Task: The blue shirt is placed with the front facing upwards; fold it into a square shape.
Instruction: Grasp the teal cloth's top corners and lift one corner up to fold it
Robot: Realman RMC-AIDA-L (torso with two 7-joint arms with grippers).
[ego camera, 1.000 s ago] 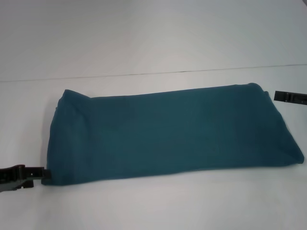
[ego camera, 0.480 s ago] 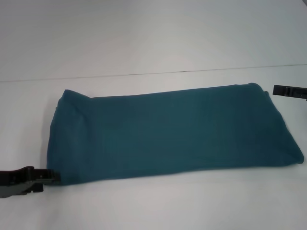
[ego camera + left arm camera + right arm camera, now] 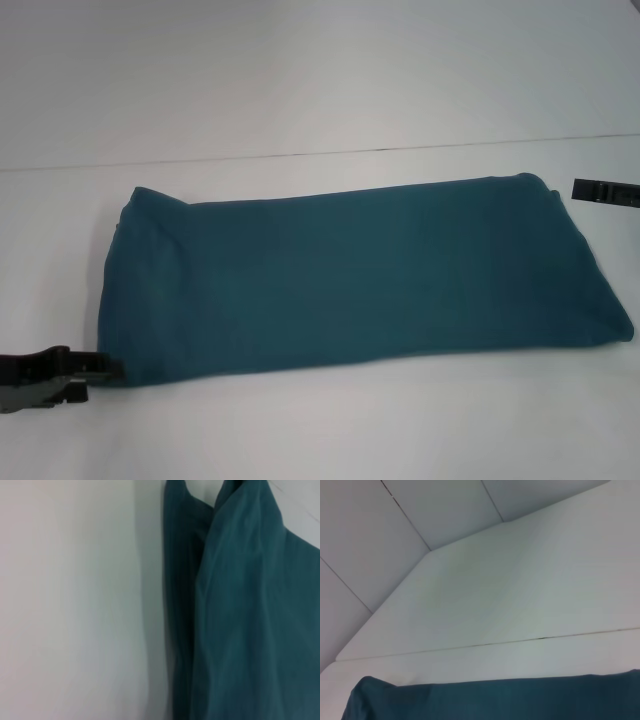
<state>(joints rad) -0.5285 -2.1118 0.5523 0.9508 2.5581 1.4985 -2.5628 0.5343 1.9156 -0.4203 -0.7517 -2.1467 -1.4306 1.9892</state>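
We see the dark teal-blue cotton shirt [image 3: 350, 275] lying folded into a long band across the white tabletop [image 3: 320, 90]. Our left pincer [image 3: 105, 368] touches its near left corner; whether it grips we cannot tell. Our right pincer [image 3: 600, 190] sits just beside the far right corner, its state unclear.

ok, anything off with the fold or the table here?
Nothing damaged or spilled. The blue shirt lies as a long band, not square; its left end is bunched, with layers not lining up. The left end effector sits at that near corner, the right end effector beside the far right corner.
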